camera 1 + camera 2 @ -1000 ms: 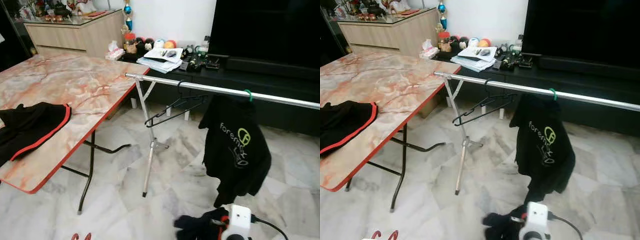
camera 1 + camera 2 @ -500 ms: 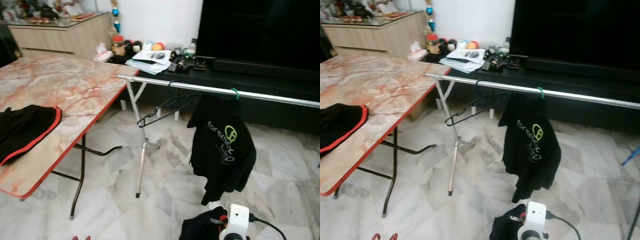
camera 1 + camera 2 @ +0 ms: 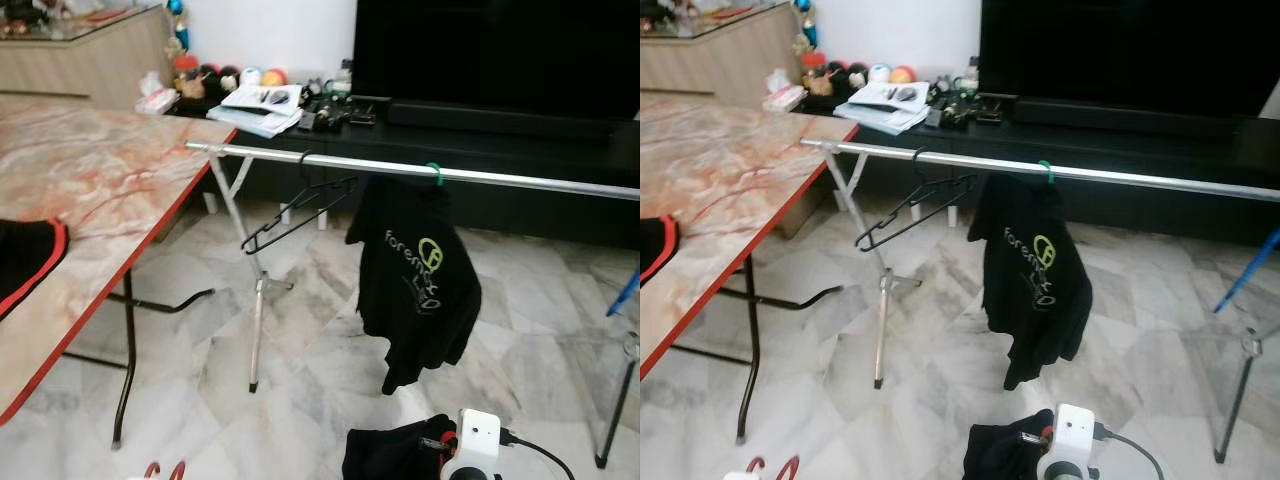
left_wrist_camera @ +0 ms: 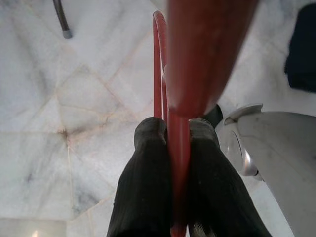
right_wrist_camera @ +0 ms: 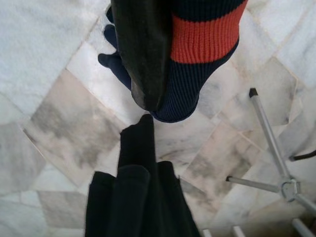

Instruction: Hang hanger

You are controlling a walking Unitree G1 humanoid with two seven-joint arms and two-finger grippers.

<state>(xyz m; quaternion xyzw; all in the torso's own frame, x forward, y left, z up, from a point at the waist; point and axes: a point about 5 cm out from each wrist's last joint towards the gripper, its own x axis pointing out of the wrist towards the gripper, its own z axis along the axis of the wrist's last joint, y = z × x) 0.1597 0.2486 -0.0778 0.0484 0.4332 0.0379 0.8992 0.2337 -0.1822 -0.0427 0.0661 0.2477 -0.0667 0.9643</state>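
A silver clothes rail [image 3: 520,181] crosses the room ahead. An empty black hanger [image 3: 296,205] hangs on it near its left end. Beside that, a black shirt with green print [image 3: 415,275] hangs on a green hanger. My left gripper [image 4: 170,129] is low at my side, shut on the wire of a red hanger [image 4: 157,64]; the hanger's red loops [image 3: 770,467] peek up at the bottom edge. My right gripper [image 5: 143,123] is low on the right, shut on a dark garment with an orange band [image 5: 202,34] [image 3: 395,455], seen bunched by the white wrist.
A marble-top folding table with a red edge [image 3: 90,190] stands to the left, with a black, red-trimmed garment [image 3: 25,260] on it. The rail's legs [image 3: 257,330] stand on the tiled floor. Behind it are a low black console [image 3: 480,130] and a large TV [image 3: 490,50].
The camera has turned to the right: table and rail have slid left in the picture, and the rail's right leg has come into view. Both grippers keep their hold.
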